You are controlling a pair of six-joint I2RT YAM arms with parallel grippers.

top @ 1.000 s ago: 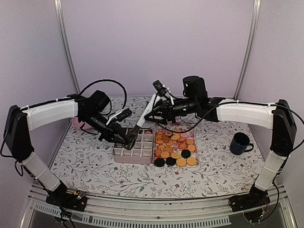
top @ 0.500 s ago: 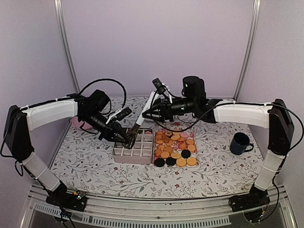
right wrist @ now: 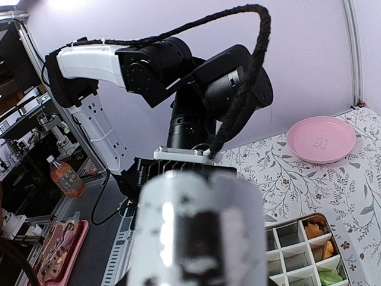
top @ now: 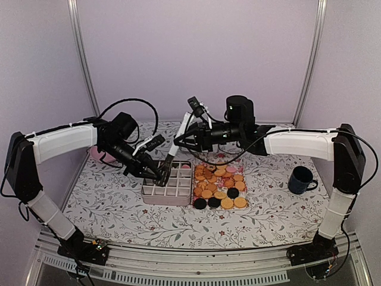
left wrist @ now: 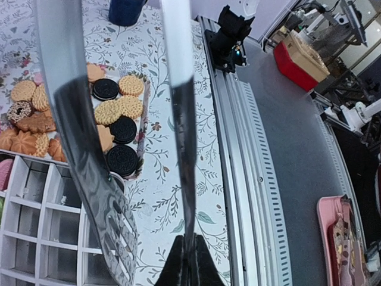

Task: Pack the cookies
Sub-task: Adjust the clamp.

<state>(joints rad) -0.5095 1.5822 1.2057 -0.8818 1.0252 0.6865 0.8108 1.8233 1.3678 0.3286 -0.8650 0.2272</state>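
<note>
My left gripper (top: 161, 175) is pressed together on one blade tip of the metal tongs (left wrist: 98, 161), low over the 11 o'clock corner of the divided box (top: 168, 194). From there the tongs slant up toward 1 o'clock. Their two blades stand apart in my left wrist view, with nothing between them. A grip at one blade's tip steadies the tool but cannot squeeze it. I judge that is why my right gripper (top: 183, 143) sits at the tongs' upper half, to take them or share the hold.

My right wrist camera shows a blurred silvery mass close to the lens. I cannot tell whether those fingers are clamped on the blades or merely around them.

Most of the cookies (top: 219, 182) lie heaped on a flat tray touching the box at its 3 o'clock side. They are mostly golden, with black ones along the 6 o'clock edge. A few already sit in the box's 12 o'clock cells, and most cells are bare, so the packing is at an early stage.

A blue mug (top: 300, 179) stands well off at 3 o'clock. A pink plate (right wrist: 321, 140) is out at 9 o'clock.
</note>
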